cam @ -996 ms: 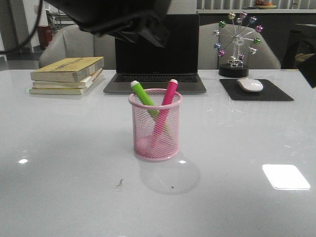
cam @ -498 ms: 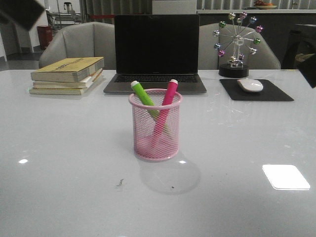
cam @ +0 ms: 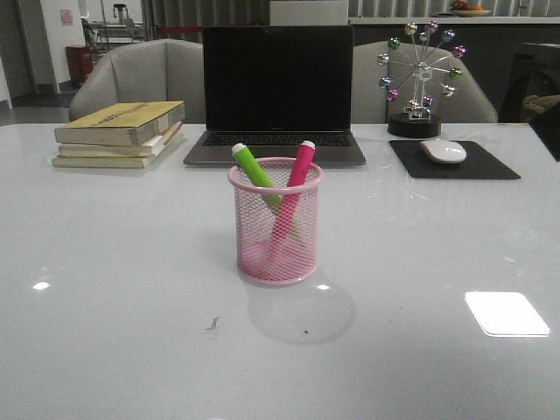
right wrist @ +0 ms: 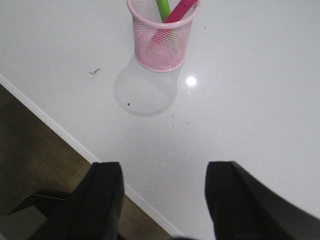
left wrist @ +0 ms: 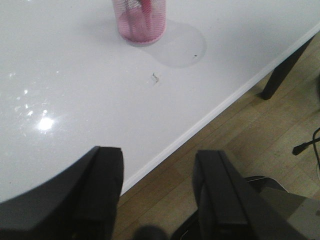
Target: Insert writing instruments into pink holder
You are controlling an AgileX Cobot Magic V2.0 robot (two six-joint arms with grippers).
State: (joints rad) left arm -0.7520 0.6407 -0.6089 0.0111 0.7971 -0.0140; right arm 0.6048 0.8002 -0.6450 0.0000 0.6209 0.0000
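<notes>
Pink cylindrical wire-mesh holder [cam: 276, 223] stands upright on the glossy white table [cam: 105, 262], in front of the dark laptop [cam: 276, 92]. Both writing instruments are already inside it: the bright green marker [cam: 255, 172] and the magenta-pink marker [cam: 292, 192] lean crosswise, their whitish ends poking above the rim. Judging by this, nothing is left to insert. The left gripper [left wrist: 157, 187] and right gripper [right wrist: 165, 200] hang over the table's near edge, well apart from the holder, fingers spread and empty.
</notes>
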